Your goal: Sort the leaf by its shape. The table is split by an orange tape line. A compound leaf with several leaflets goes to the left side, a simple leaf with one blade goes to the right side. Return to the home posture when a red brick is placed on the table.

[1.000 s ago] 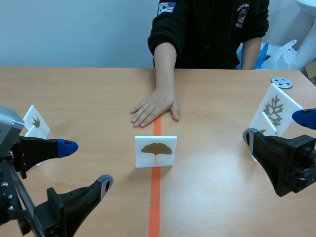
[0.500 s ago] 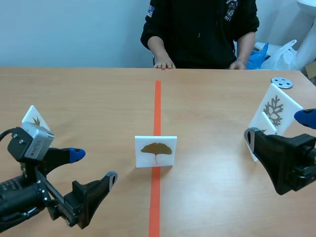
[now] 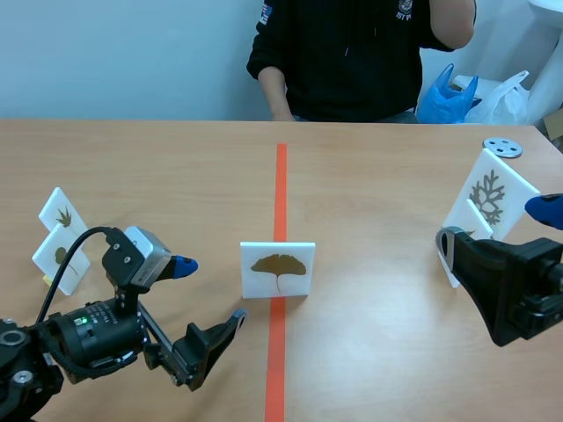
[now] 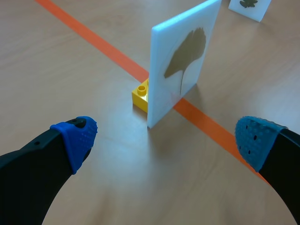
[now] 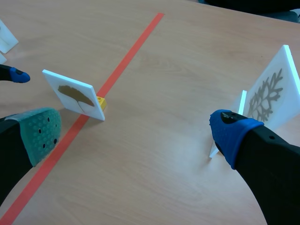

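One wooden table (image 3: 396, 176), split lengthwise by an orange tape line (image 3: 281, 176). Both pincers are spread and hold nothing: left pincer (image 3: 209, 290) low, just left of the line; right pincer (image 5: 136, 132) well off to its right. White leaf card (image 3: 278, 269) stands upright on the tape line, ahead of the left pincer, face toward the robot, longer edge lying across the line. Its single fan-shaped blade opens upward, stalk pointing down. Small yellow brick (image 4: 141, 95) touches the card's foot.
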